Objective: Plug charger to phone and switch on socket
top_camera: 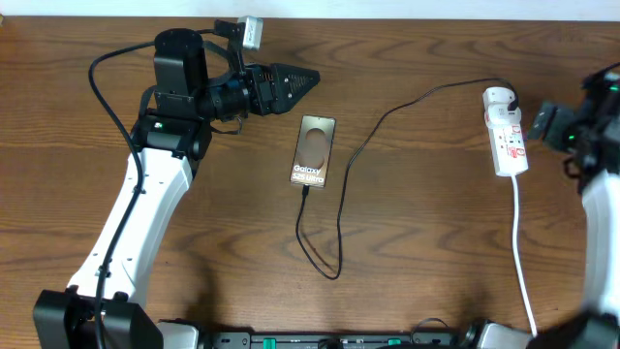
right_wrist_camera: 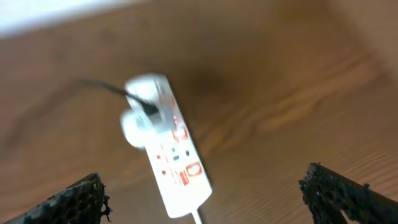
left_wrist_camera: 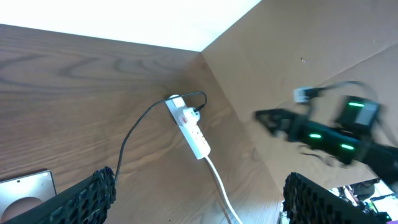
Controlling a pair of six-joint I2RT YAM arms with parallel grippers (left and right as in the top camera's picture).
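The phone [top_camera: 315, 150] lies flat mid-table, text face up; its corner shows in the left wrist view [left_wrist_camera: 25, 194]. The black charger cable [top_camera: 341, 204] runs from the plug in the socket's far end, loops toward the front, and its end meets the phone's near edge; I cannot tell whether it is seated. The white socket [top_camera: 507, 131] lies at the right, also in the left wrist view [left_wrist_camera: 189, 127] and the right wrist view [right_wrist_camera: 171, 155]. My left gripper [top_camera: 308, 78] is open and empty, beyond the phone. My right gripper [top_camera: 541, 120] is open and empty, just right of the socket, above it.
The socket's white cord [top_camera: 523, 257] runs toward the table's front edge. The right arm [left_wrist_camera: 323, 134] shows in the left wrist view. The left arm's black cable [top_camera: 107, 87] loops at the far left. The table's far edge is close behind both grippers.
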